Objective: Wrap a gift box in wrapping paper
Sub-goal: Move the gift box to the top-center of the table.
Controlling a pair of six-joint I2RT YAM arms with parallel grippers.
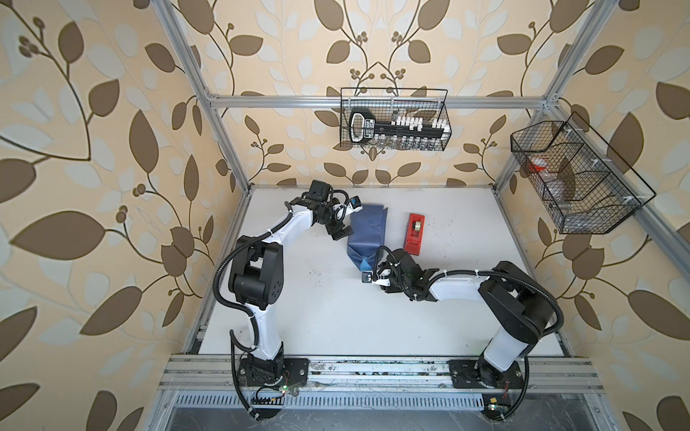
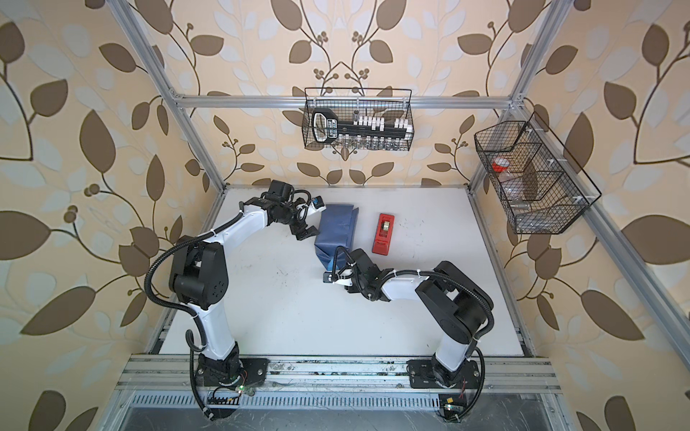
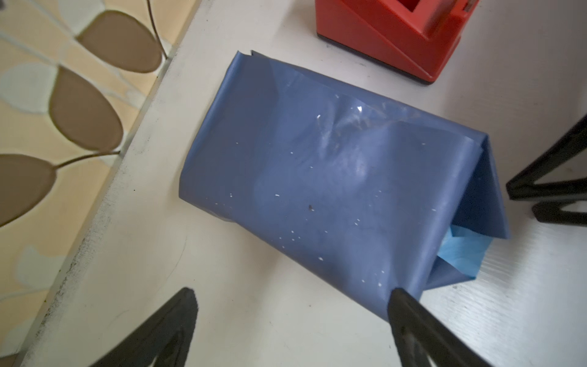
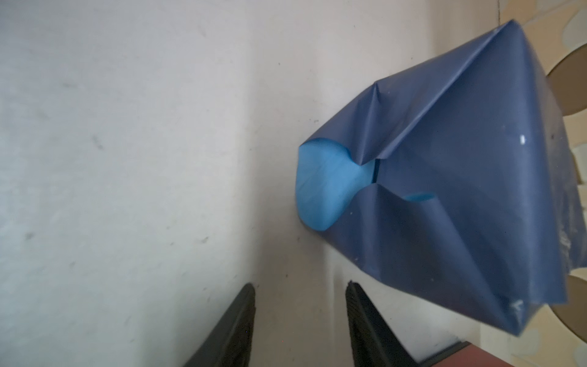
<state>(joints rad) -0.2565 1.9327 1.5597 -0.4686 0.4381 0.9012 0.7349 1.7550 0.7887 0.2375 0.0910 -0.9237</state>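
In both top views the wrapping paper (image 1: 367,231) (image 2: 336,231) lies toward the far part of the white surface (image 1: 317,306). It is folded into a long parcel with its dark slate-blue face outward. The red tape dispenser (image 1: 413,233) stands near its right side, apart from it. The gift box is covered and cannot be made out. The left fingers (image 1: 340,235) sit at the parcel's left edge, and the right arm (image 1: 455,289) reaches toward its near end.

In the left wrist view the left fingers (image 3: 184,305) are spread wide and released. One tip overlaps the paper's edge, though I cannot tell whether it touches. Sky-blue lining shows at the parcel's open end.

In the right wrist view the right fingers (image 4: 359,305) stand parted over bare surface, grasping nothing. The parcel's creased end lies just beside them.
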